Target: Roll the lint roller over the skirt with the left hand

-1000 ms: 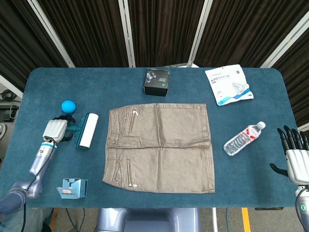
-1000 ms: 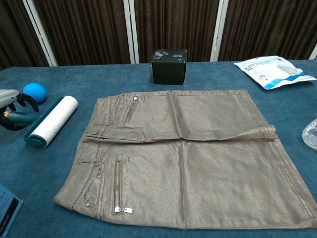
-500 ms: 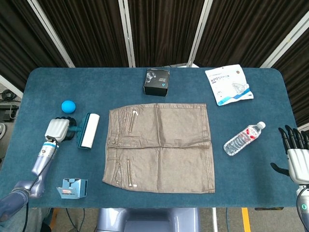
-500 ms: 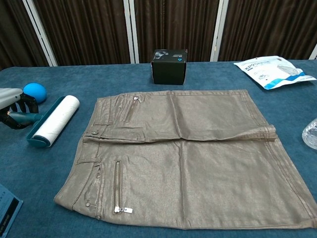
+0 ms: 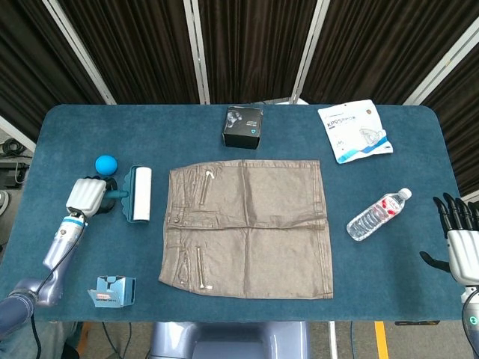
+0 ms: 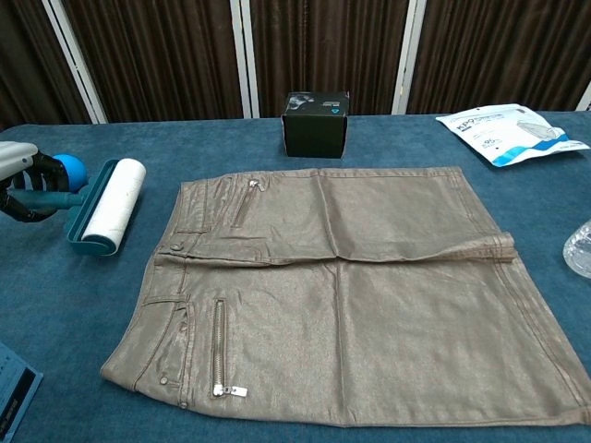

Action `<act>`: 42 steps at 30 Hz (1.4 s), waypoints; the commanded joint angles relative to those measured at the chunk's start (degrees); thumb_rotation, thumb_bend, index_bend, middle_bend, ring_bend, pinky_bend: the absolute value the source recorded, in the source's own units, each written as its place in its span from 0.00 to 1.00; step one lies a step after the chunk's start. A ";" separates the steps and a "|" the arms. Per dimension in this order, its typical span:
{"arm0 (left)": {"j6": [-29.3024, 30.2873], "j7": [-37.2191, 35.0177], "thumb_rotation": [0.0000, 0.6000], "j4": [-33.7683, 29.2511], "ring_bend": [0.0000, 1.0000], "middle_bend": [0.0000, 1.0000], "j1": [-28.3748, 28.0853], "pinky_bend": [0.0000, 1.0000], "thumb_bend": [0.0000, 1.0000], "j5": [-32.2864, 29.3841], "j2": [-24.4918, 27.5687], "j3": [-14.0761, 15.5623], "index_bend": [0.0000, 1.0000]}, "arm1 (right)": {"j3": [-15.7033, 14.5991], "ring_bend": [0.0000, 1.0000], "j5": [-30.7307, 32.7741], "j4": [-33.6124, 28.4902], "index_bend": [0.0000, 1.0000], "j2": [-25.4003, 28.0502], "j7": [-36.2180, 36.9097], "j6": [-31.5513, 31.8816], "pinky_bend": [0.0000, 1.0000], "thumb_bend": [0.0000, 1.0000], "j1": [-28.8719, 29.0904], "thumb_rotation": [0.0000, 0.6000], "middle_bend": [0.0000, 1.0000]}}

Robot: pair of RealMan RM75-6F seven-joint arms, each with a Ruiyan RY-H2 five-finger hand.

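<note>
The lint roller point(image 5: 139, 194) has swung parallel to the skirt point(image 5: 248, 226), just left of it. Your left hand point(image 5: 86, 196) grips its handle; no rolling yet. Right hand point(image 5: 458, 228) spread, idle.

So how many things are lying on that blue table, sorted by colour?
Blue or teal: 3 (ball, lint roller, small carton)
Brown: 1 (skirt)
Black: 1 (box)
White: 1 (mask pack)
Clear: 1 (water bottle)
Total: 7
</note>
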 commanded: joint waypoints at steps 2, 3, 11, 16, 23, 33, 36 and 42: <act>-0.15 8.30 1.00 -10.88 0.39 0.47 -3.14 0.42 0.70 -0.30 7.02 -2.12 0.66 | 0.32 0.00 0.18 -0.23 0.00 0.57 1.26 -0.03 0.00 0.00 -0.07 1.00 0.00; -0.80 10.15 1.00 -12.80 0.39 0.47 -3.74 0.42 0.70 -0.85 8.04 -2.44 0.66 | 0.41 0.00 0.31 -0.21 0.00 0.68 1.58 -0.07 0.00 0.00 -0.09 1.00 0.00; -6.19 26.89 1.00 -24.98 0.40 0.48 -9.68 0.43 0.71 -8.21 12.43 -4.63 0.67 | 1.34 0.00 1.73 0.17 0.00 1.55 4.32 -0.77 0.00 0.00 -0.09 1.00 0.00; -7.38 34.71 1.00 -27.38 0.40 0.48 -12.38 0.43 0.72 -12.20 12.08 -4.15 0.67 | 1.64 0.00 2.28 0.40 0.00 1.89 5.44 -1.08 0.00 0.00 -0.14 1.00 0.00; -7.94 42.25 1.00 -28.28 0.40 0.48 -15.70 0.44 0.73 -17.30 9.68 -3.33 0.68 | 2.06 0.00 3.15 0.68 0.00 2.33 6.83 -1.48 0.00 0.00 -0.26 1.00 0.00; -8.12 54.09 1.00 -27.71 0.40 0.49 -21.89 0.44 0.73 -28.35 4.45 -0.72 0.69 | 2.60 0.00 4.82 1.64 0.00 2.87 9.17 -3.23 0.00 0.00 -0.11 1.00 0.00; -7.36 56.80 1.00 -27.65 0.40 0.49 -23.72 0.44 0.74 -31.35 3.19 0.06 0.69 | 2.71 0.00 5.17 2.08 0.00 2.92 9.91 -3.85 0.00 0.00 0.02 1.00 0.00; -5.96 60.83 1.00 -27.90 0.41 0.50 -27.50 0.44 0.73 -35.42 0.74 0.78 0.69 | 3.01 0.00 5.33 2.64 0.00 3.09 11.45 -4.22 0.00 0.00 0.10 1.00 0.00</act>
